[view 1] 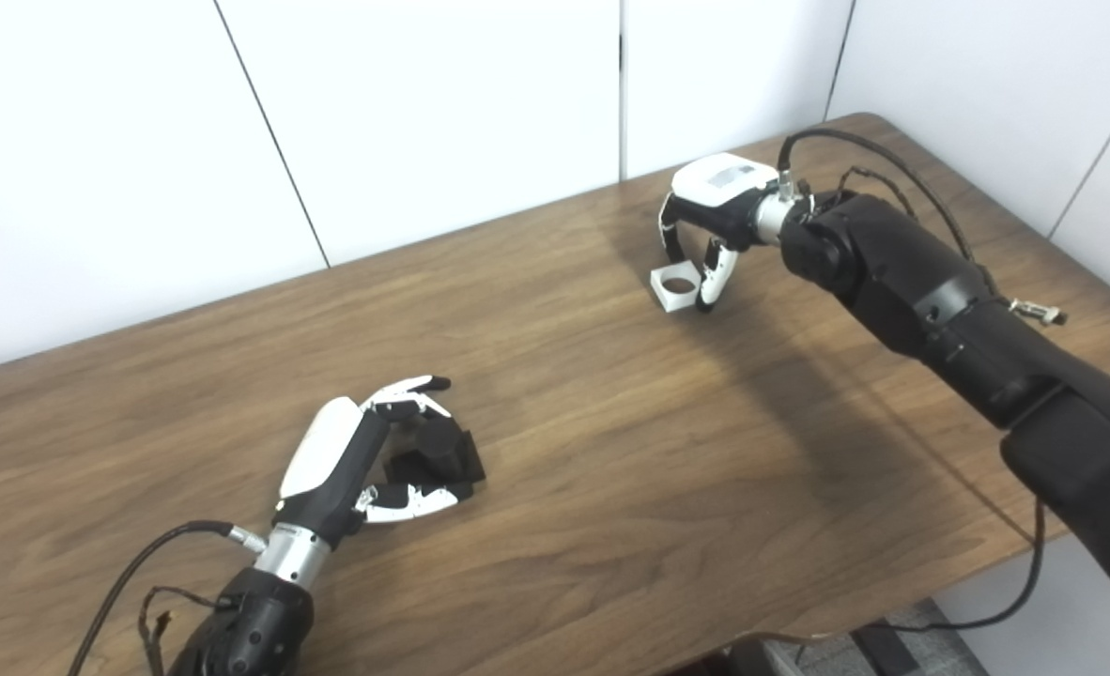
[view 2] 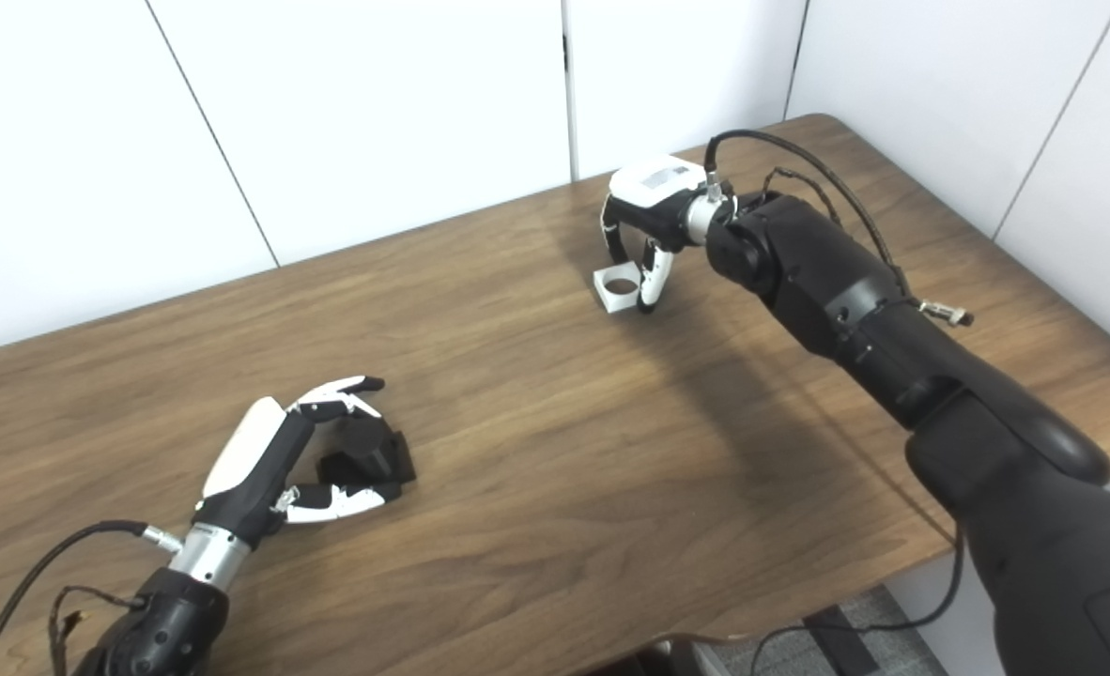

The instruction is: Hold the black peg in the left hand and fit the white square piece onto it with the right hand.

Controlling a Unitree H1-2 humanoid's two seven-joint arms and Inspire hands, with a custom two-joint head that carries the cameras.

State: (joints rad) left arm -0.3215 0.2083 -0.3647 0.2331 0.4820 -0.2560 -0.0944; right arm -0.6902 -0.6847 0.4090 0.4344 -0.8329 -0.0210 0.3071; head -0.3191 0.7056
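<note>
The black peg [view 1: 442, 453] lies on the wooden table [view 1: 611, 488] at the front left, on its dark base. My left hand [view 1: 353, 460] is cupped around it, open, with fingers [view 1: 414, 385] stretched over its far side and the thumb along its near side. The white square piece [view 1: 675, 286], with a round hole in it, rests on the table at the back right. My right hand [view 1: 715, 202] arches over it from the right. Its curled fingers come down on the piece's far edge and its thumb presses the right side.
White wall panels stand right behind the table's far edge. The table's front edge runs close under my right forearm [view 1: 940, 300], with cables hanging past it. Bare wood lies between the two hands.
</note>
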